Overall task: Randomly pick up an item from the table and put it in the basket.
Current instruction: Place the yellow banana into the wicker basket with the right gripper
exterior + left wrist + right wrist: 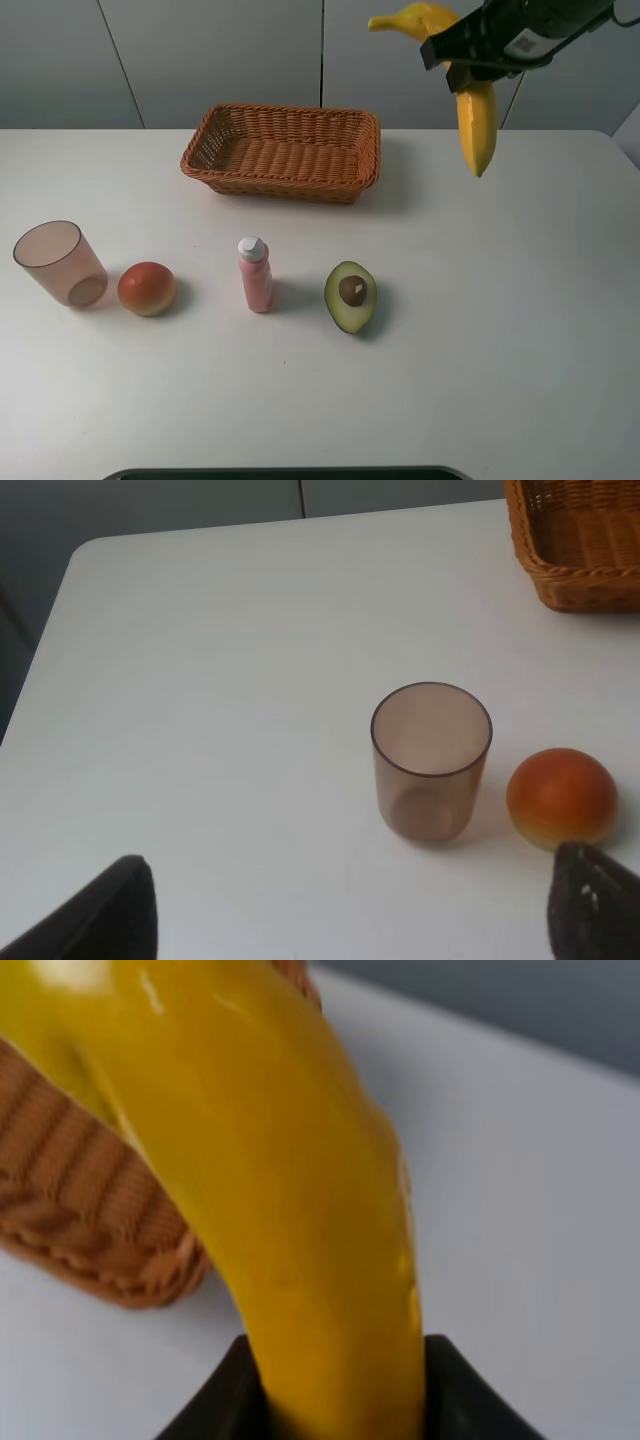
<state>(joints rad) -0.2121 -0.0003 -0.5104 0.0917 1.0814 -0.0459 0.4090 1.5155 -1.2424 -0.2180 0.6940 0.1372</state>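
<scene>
My right gripper (462,52) is shut on the yellow banana (476,125) and holds it high above the white table (500,320), to the right of the brown wicker basket (283,151). The banana hangs with one end down. In the right wrist view the banana (290,1190) fills the frame between the black fingers (225,1400), with the basket (80,1210) behind it. My left gripper (350,905) is open and empty; its dark fingertips (110,910) show at the frame's edge near the cup.
A translucent pinkish cup (60,263) (431,760) and a round red-orange fruit (147,288) (561,795) stand at the left. A small pink bottle (255,274) and a halved avocado (350,295) stand in the middle of the table. The basket's corner (580,550) shows in the left wrist view.
</scene>
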